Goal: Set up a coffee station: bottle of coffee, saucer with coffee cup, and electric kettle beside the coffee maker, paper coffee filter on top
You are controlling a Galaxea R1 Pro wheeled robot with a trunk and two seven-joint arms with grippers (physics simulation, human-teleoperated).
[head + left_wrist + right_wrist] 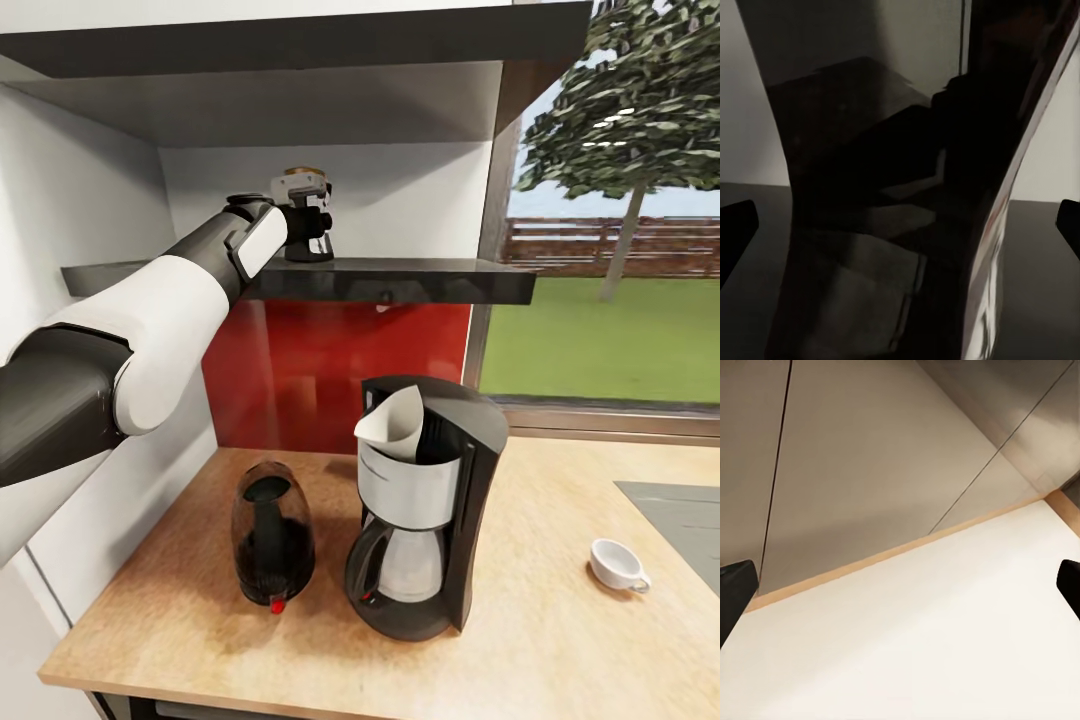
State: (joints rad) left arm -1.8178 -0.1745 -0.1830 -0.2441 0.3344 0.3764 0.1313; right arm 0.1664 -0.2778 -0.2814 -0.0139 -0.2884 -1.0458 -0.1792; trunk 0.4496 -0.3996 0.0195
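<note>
The long light brown wooden worktop (560,640) carries most of the coffee things already, so it looks like the jar is one of the last jobs. The thin dark grey wall shelf (420,282) hangs above it, in front of a red wall panel (330,370). The tall dark grey coffee maker (430,510) stands near the middle of the worktop, and the white folded paper filter (392,425) sits in its top. The squat black see-through kettle (272,545) stands just beside it, on the side toward the wall. The small white cup (617,565) sits well apart on the other side, with no plate that I can see under it. The small dark coffee jar with the gold lid (305,215) is up on the shelf, and the left pincer (303,205) is reaching to it, I think to grab it and bring it down. From the head view I cannot tell if the pincer is squeezing. The left wrist view helps: the dark jar (892,225) fills the space between two wide-apart black fingertips (735,225), so the pincer is spread around the jar and not pinching it. The right wrist view shows the right pincer (900,585) spread wide with nothing in it, over a pale floor (915,652) beside grey cupboard doors (870,457).
</note>
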